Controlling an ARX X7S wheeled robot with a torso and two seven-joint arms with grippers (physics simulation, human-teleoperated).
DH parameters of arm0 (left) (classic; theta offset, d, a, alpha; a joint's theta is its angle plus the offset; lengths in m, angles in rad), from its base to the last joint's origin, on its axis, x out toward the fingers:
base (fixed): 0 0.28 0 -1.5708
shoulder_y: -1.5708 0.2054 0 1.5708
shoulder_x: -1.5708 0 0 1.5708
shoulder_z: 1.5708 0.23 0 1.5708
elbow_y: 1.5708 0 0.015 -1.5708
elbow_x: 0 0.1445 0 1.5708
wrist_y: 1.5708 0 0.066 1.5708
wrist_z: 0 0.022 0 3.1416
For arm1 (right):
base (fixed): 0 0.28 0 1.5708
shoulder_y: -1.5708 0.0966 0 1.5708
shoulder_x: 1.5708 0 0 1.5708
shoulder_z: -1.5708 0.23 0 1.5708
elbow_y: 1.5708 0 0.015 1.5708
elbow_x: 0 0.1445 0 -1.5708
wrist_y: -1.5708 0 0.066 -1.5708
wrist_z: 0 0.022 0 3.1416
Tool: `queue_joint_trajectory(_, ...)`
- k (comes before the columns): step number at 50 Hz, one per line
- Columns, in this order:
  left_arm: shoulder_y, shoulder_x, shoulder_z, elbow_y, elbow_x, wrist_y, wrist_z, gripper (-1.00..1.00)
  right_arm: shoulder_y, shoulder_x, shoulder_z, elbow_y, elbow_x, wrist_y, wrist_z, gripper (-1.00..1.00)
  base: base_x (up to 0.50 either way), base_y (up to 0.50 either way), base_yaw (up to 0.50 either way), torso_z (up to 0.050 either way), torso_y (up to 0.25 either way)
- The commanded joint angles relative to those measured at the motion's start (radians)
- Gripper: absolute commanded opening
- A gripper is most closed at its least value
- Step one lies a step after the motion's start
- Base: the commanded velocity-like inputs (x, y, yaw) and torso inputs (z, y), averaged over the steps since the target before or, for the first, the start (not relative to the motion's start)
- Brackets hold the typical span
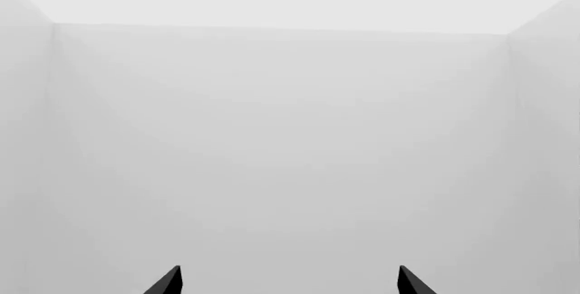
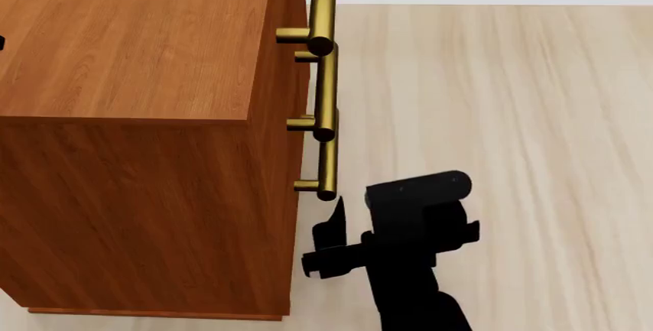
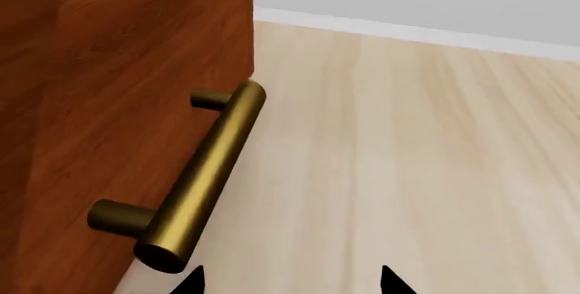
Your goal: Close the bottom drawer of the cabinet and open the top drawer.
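right gripper (image 2: 329, 232) spread wide, empty, just beside the cabinet (image 2: 133, 155) handle (image 3: 204, 175); bottom drawer looks shut. next: reach the top drawer handle.

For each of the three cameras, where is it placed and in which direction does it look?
Left wrist: faces bare pale walls; only the left gripper tips show.
Head: looks down over the cabinet and the right gripper beside it.
Right wrist: looks along a brass handle toward the floor.
Head and right wrist views share cabinet and handles.
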Motion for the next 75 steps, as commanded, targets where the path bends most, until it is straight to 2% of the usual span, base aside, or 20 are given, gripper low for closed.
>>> queue_joint_trajectory(1, 0.001, -0.002, 0.003, -0.001, -0.002, 0.004, -0.002, 1.0, 0.0, -0.035, -0.067, -0.054, 0.107, 0.012, -0.066, 1.0, -0.01, 0.0, 0.0, 0.0, 0.0)
queue_joint_trajectory(13, 0.0, -0.003, 0.006, -0.006, -0.003, 0.012, -0.002, 1.0, -0.082, 0.025, -0.057, -0.216, 0.128, 0.066, -0.009, 1.0, 0.0, 0.0, 0.0, 0.0, 0.001)
queue_joint_trajectory(27, -0.009, 0.009, 0.029, -0.012, -0.002, 0.017, -0.004, 1.0, -0.272, 0.154, 0.119, -0.68, 0.26, 0.255, 0.163, 1.0, 0.0, 0.0, 0.0, 0.0, 0.0)
queue_joint_trajectory(32, -0.011, 0.009, 0.031, -0.01, -0.005, 0.017, -0.006, 1.0, -0.317, 0.183, 0.161, -0.773, 0.283, 0.286, 0.202, 1.0, 0.0, 0.0, 0.0, 0.0, 0.0)
queue_joint_trajectory(38, -0.017, 0.01, 0.034, -0.006, -0.009, 0.014, -0.011, 1.0, -0.349, 0.18, 0.271, -0.84, 0.4, 0.32, 0.223, 1.0, 0.0, 0.0, 0.0, 0.0, 0.0)
queue_joint_trajectory(49, -0.014, 0.004, 0.033, 0.001, -0.015, 0.013, -0.015, 1.0, -0.29, 0.132, 0.475, -0.907, 0.721, 0.418, 0.28, 1.0, 0.0, 0.0, 0.0, 0.0, 0.0)
queue_joint_trajectory(64, -0.03, 0.003, 0.04, 0.008, -0.027, 0.0, -0.028, 1.0, -0.211, 0.1, 0.584, -0.956, 0.962, 0.489, 0.416, 1.0, 0.0, 0.0, 0.0, 0.0, 0.0)
queue_joint_trajectory(75, -0.039, -0.001, 0.041, 0.025, -0.044, -0.017, -0.041, 1.0, -0.138, 0.067, 0.614, -0.95, 1.121, 0.516, 0.51, 1.0, 0.0, 0.0, 0.0, 0.0, 0.0)
